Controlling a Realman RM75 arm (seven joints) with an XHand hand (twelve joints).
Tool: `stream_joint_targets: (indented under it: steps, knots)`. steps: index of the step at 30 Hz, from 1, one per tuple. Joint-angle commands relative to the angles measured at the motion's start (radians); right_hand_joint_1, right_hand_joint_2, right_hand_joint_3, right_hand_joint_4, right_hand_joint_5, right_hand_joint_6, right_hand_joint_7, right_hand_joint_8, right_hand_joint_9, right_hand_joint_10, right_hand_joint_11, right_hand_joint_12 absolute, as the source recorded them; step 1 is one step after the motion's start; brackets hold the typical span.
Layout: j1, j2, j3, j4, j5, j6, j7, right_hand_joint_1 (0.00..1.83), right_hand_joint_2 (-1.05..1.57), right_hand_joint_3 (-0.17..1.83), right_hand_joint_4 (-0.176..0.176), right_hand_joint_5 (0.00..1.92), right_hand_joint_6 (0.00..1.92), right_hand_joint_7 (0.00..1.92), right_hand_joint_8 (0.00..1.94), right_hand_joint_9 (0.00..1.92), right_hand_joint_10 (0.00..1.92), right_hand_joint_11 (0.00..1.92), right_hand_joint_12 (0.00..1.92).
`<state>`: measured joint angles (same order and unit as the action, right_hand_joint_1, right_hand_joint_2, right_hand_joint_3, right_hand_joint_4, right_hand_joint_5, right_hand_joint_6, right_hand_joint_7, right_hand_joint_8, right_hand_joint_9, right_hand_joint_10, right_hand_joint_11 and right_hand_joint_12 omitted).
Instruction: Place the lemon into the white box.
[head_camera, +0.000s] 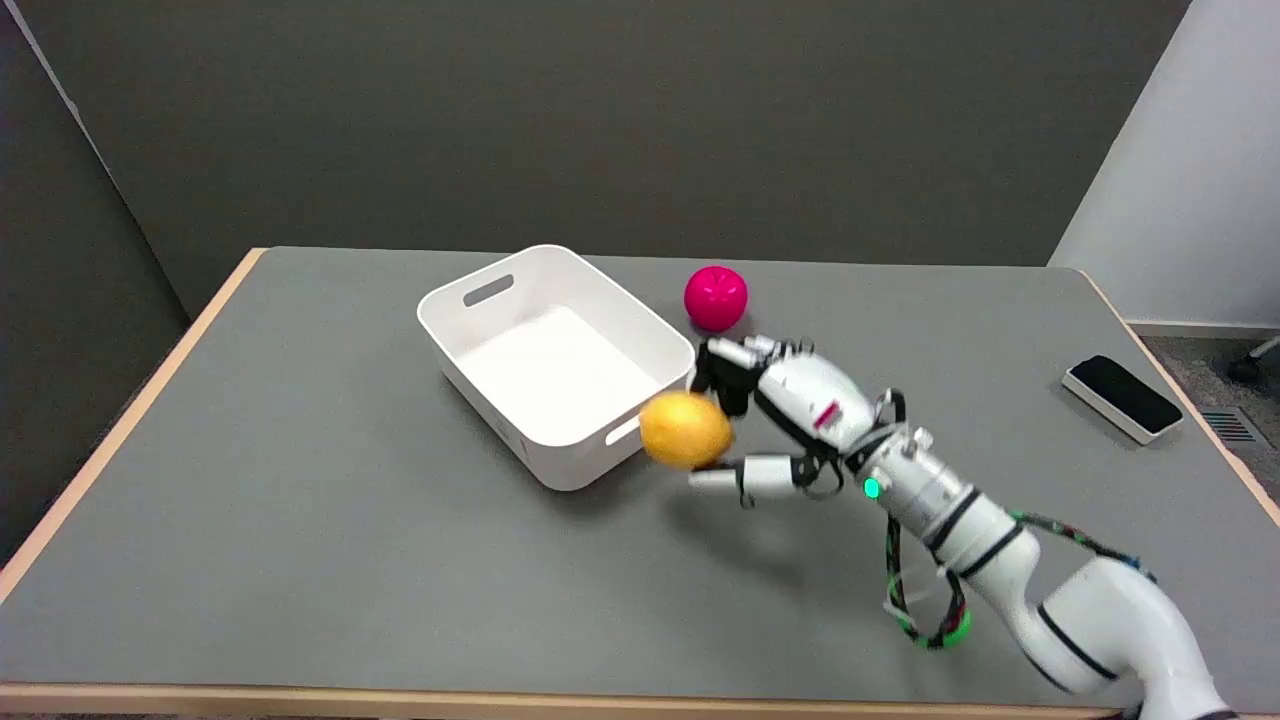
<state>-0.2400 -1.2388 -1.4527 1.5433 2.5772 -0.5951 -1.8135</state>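
The right hand (775, 415) has the lemon (685, 429) grasped in its fingers (722, 358), lifted off the worktop (300, 520) and right at the near corner of the white box (480, 345); pickup looks done; carrying it over the rim and releasing remain; box holds nothing yet.
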Motion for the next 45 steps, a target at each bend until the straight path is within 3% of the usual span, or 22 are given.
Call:
stream_joint_targets:
  steps: [1, 4, 6, 7, 10, 11, 13, 16, 22, 25, 27, 29, 31, 35, 37, 40, 45]
  knots:
    - [0.202, 0.037, 0.035, 0.259, 0.000, 0.193, -0.219, 1.10, 1.31, 0.15, -0.154, 0.48, 1.54, 0.63, 1.85, 0.69, 1.53, 0.39, 1.72]
    - [0.259, 0.029, -0.006, 0.244, 0.000, 0.212, -0.231, 1.16, 1.13, 0.42, -0.164, 0.57, 1.47, 0.72, 1.75, 0.71, 1.61, 0.31, 1.88]
    - [0.308, 0.031, -0.049, 0.211, 0.000, 0.236, -0.233, 1.15, 1.16, 0.37, -0.160, 0.55, 1.49, 0.71, 1.76, 0.71, 1.59, 0.31, 1.85]
    - [0.327, 0.033, -0.067, 0.197, 0.000, 0.245, -0.233, 1.11, 1.27, 0.21, -0.147, 0.49, 1.54, 0.65, 1.82, 0.70, 1.52, 0.34, 1.75]
    - [0.401, 0.044, -0.157, 0.118, 0.000, 0.286, -0.233, 1.16, 1.13, 0.41, -0.167, 0.56, 1.48, 0.73, 1.74, 0.72, 1.59, 0.30, 1.86]
    - [0.438, 0.045, -0.199, 0.072, 0.000, 0.301, -0.231, 1.12, 1.24, 0.26, -0.155, 0.51, 1.52, 0.67, 1.80, 0.71, 1.54, 0.33, 1.78]
    - [0.491, 0.042, -0.254, -0.004, 0.000, 0.317, -0.227, 1.11, 1.29, 0.19, -0.149, 0.49, 1.54, 0.65, 1.83, 0.71, 1.52, 0.35, 1.74]
    - [0.577, 0.013, -0.329, -0.156, 0.000, 0.322, -0.226, 1.16, 1.11, 0.44, -0.163, 0.58, 1.47, 0.74, 1.73, 0.74, 1.61, 0.28, 1.89]
    - [0.676, -0.059, -0.390, -0.376, 0.000, 0.314, -0.223, 1.16, 1.10, 0.45, -0.159, 0.59, 1.46, 0.74, 1.73, 0.75, 1.62, 0.28, 1.91]
    - [0.683, -0.069, -0.404, -0.402, 0.000, 0.322, -0.208, 1.16, 1.04, 0.59, -0.164, 0.57, 1.52, 0.74, 1.77, 0.73, 1.63, 0.27, 1.91]
    - [0.669, -0.069, -0.402, -0.389, 0.000, 0.326, -0.167, 1.16, 1.08, 0.51, -0.158, 0.54, 1.54, 0.75, 1.72, 0.70, 1.62, 0.25, 1.91]
    - [0.648, -0.066, -0.390, -0.376, 0.000, 0.311, -0.118, 0.82, 0.80, 0.86, -0.107, 0.39, 1.07, 0.59, 1.22, 0.61, 1.29, 0.27, 1.70]
    - [0.618, -0.061, -0.372, -0.349, 0.000, 0.284, -0.102, 0.54, 0.66, 0.95, -0.059, 0.13, 0.37, 0.23, 0.44, 0.23, 0.81, 0.09, 1.25]
    - [0.545, -0.059, -0.314, -0.267, 0.000, 0.267, -0.099, 0.47, 0.61, 0.91, -0.032, 0.02, 0.19, 0.04, 0.23, 0.02, 0.61, 0.01, 1.15]
    - [0.501, -0.059, -0.279, -0.227, 0.000, 0.241, -0.090, 0.59, 0.57, 0.94, -0.043, 0.06, 0.11, 0.06, 0.13, 0.01, 0.51, 0.08, 1.01]
    - [0.430, -0.067, -0.210, -0.185, 0.000, 0.175, -0.040, 0.44, 0.58, 0.88, -0.036, 0.00, 0.09, 0.00, 0.03, 0.00, 0.26, 0.00, 1.00]
    - [0.310, -0.087, -0.050, -0.115, 0.001, 0.108, 0.119, 0.45, 0.59, 0.91, -0.044, 0.00, 0.03, 0.00, 0.00, 0.00, 0.11, 0.00, 0.90]
